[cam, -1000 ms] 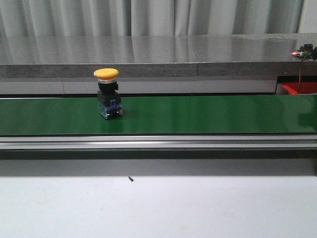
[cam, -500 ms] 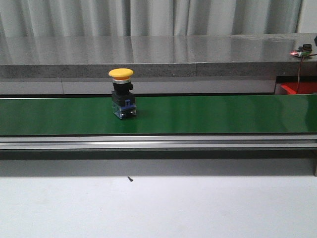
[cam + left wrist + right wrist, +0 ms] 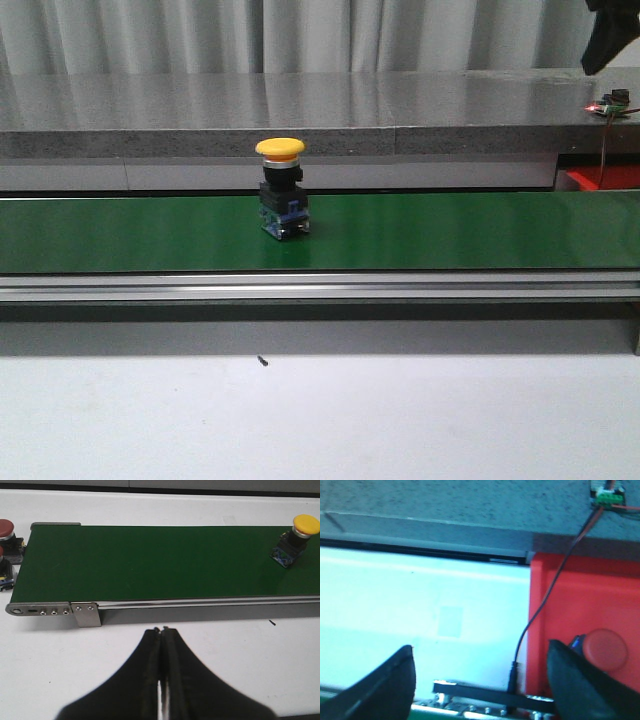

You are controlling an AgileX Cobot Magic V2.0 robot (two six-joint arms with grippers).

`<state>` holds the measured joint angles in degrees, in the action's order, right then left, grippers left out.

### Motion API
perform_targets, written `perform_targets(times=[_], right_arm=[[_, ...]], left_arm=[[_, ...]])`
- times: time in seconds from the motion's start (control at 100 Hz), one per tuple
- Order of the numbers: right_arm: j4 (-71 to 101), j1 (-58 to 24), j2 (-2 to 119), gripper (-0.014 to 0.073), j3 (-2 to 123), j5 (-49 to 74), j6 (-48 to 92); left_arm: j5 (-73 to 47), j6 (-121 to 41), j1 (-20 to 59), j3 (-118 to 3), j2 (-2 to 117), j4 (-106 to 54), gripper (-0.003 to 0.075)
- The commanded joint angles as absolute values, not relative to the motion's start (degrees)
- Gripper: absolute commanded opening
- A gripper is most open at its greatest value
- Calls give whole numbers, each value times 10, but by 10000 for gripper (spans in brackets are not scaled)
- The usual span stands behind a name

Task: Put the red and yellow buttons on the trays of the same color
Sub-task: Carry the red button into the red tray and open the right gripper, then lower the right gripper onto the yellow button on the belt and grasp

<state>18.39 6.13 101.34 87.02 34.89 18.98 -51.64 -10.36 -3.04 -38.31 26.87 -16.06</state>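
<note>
A yellow button [image 3: 281, 190] with a black and blue base stands upright on the green belt [image 3: 450, 230], left of the middle. In the left wrist view the yellow button [image 3: 297, 537] sits far along the belt. Two red buttons [image 3: 6, 530] rest on the white table beside the belt's end. My left gripper [image 3: 161, 630] is shut with nothing in it, above the white table in front of the belt. My right gripper [image 3: 480, 650] is open and empty, beside the red tray [image 3: 570, 600]. A red button [image 3: 605, 649] lies in that tray. The red tray [image 3: 600, 178] peeks out at the far right.
A grey stone ledge [image 3: 300, 110] runs behind the belt, with a small circuit board and wires [image 3: 610, 103] on its right end. An aluminium rail [image 3: 320, 288] edges the belt's front. A dark part of the right arm [image 3: 608, 35] shows at the top right.
The yellow button has travelled to the right along the belt. A dark part of the right arm has come into view at the top right.
</note>
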Motion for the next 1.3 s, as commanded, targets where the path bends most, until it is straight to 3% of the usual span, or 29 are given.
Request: perform_targets(times=[0.0,0.39,0.65,1.02,1.29], right_arm=[[190,37,949,540,857,313,198],[192,-64,907,540,833,461,246],[217,-128,908,540,833,536,355],[274,-185,952,540,833,538,401],[289,-196,1006,540,833,466,399]], left_arm=[[-480,-103,-26,-398,272,-174,-20],[-480,-103,-26,-398,272,-174,-20],[-480,-103,-26,-398,272,-174,-20],[-480,-103,-26,-398,272,-174,-20],[-480,-103,-26,-398,272,-174,-20]])
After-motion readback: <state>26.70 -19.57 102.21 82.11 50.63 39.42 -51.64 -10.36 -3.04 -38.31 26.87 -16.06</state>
